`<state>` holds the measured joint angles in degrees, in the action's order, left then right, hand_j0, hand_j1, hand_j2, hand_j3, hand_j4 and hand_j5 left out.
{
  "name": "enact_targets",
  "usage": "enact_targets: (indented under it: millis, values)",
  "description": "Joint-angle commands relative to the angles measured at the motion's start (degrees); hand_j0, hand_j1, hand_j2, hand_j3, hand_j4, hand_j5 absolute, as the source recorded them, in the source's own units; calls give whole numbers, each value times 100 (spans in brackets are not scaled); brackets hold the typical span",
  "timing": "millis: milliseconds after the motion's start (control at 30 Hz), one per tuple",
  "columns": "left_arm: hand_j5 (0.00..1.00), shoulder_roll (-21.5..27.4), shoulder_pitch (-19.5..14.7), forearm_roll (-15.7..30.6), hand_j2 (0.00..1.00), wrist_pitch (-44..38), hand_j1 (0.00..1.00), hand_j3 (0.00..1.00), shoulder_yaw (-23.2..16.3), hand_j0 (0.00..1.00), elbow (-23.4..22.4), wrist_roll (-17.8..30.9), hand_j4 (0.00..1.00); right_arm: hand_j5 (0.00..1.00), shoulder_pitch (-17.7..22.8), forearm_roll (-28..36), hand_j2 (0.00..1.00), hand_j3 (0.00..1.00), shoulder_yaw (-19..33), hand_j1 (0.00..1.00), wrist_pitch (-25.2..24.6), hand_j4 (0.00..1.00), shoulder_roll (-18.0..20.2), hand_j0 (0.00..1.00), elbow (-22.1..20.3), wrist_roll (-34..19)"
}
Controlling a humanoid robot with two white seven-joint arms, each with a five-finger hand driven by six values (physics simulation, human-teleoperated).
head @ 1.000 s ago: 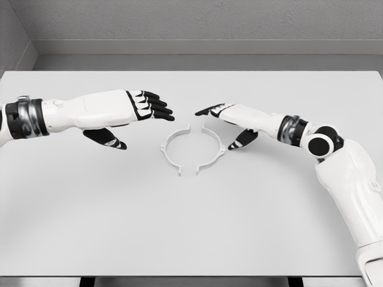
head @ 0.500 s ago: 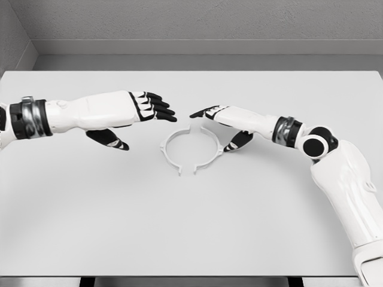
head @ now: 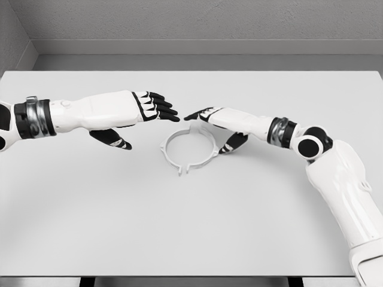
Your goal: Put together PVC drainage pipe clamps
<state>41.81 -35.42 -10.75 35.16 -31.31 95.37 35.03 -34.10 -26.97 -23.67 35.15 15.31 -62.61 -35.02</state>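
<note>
Clamp halves (head: 188, 149) lie frame centre on tabletop (head: 191, 227), nearly closed into ring. Right hand (head: 216, 122) fingers extended, holding nothing, thumb touching right half. Left hand (head: 146, 110) open, empty, up-left of ring. You push from right: right hand nearer.

worktop (head: 191, 227): white, carries two clamp halves (head: 188, 149) forming a near-closed ring | left hand (head: 143, 107): above ring's far-left side, fingers extended, holding nothing | right hand (head: 218, 119): over ring's right half, thumb beside it, fingers extended
</note>
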Motion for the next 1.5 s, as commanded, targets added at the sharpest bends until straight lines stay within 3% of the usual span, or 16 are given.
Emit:
enact_targets:
  millis: [0, 167, 333, 433, 1467]
  values:
    - [100, 3, 0, 38, 100, -16, 100, 100, 3, 100, -1, -3, 100, 100, 0, 43, 100, 100, 38, 100, -15, 100, 51, 100, 47, 2]
    - [100, 3, -9, 38, 100, -16, 100, 100, 3, 100, -1, -3, 100, 100, -281, 51, 100, 100, 56, 100, -15, 100, 138, 100, 451, 2]
    - [100, 12, -18, 38, 100, -16, 100, 100, 3, 100, -18, -3, 100, 100, -352, -19, 100, 100, 12, 100, -15, 100, -99, 100, 662, 2]
    - [100, 47, -132, 29, 100, -16, 100, 100, 3, 100, -308, -3, 100, 100, -369, -28, 100, 100, -6, 100, -15, 100, -152, 100, 671, 2]
    - [100, 205, -141, 11, 100, -16, 100, 100, 11, 100, -335, -3, 100, 100, -466, -1, 100, 100, -102, 100, -15, 100, -354, 100, 618, 2]
